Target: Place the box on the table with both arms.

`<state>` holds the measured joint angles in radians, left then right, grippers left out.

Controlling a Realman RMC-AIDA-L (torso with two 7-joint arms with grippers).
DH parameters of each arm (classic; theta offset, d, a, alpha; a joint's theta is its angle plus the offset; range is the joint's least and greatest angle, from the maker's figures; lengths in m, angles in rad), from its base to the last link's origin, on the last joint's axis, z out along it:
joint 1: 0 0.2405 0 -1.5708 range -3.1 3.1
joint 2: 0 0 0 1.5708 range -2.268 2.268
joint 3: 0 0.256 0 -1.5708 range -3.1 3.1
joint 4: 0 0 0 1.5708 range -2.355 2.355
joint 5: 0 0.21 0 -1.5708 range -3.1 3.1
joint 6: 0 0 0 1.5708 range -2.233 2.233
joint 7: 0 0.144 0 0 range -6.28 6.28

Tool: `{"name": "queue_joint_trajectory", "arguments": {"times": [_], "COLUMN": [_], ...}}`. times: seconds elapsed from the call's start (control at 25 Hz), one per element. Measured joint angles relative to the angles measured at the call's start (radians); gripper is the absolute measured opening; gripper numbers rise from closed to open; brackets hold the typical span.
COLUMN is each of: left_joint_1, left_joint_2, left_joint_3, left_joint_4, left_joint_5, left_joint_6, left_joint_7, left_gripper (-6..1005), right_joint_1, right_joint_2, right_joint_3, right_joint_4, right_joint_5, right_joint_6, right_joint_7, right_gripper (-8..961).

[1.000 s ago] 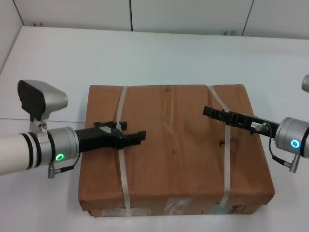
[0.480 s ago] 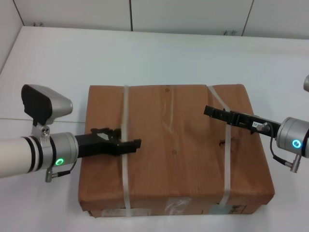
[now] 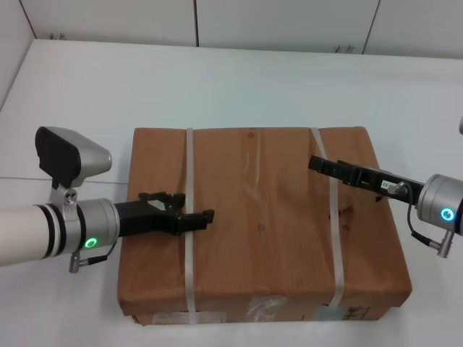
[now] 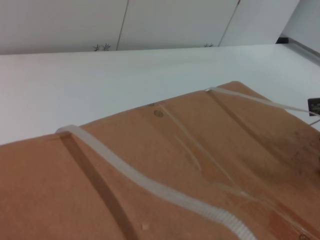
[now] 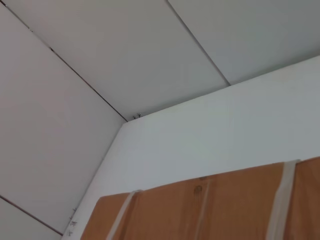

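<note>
The box [image 3: 260, 224] sat on the desk [image 3: 239, 79]; the left claw [image 3: 195, 215], at nine o'clock, and the right claw [image 3: 318, 163], at three, whose spread I couldn't tell, needed lifting away evenly.

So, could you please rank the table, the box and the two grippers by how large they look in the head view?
1. The table, stretching well beyond everything else.
2. The box.
3. The left gripper and right gripper: both long, black and similar in apparent size, so I would not rank one above the other.
</note>
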<state>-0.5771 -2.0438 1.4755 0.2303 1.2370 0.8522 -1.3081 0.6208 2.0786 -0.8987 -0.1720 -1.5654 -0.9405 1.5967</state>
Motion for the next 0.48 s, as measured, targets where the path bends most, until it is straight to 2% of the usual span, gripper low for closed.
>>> {"name": "queue_joint_trajectory", "arguments": {"times": [0.28, 0.48], "left_joint_1": [0.025, 0.05], "left_joint_2": [0.007, 0.013], "left_joint_3": [-0.003, -0.003], "left_joint_4": [0.068, 0.121], "left_joint_5": [-0.022, -0.026], "left_joint_6": [0.037, 0.045], "left_joint_7": [-0.01, -0.023], "left_gripper": [779, 779], "right_joint_1": [-0.049, -0.107], "right_joint_2": [0.0, 0.0], "right_joint_3": [0.005, 0.011], "right_joint_4": [-0.034, -0.059], "right_joint_5": [0.008, 0.103], "right_joint_6": [-0.031, -0.093], "right_joint_7": [-0.006, -0.047], "right_gripper": [842, 842]}}
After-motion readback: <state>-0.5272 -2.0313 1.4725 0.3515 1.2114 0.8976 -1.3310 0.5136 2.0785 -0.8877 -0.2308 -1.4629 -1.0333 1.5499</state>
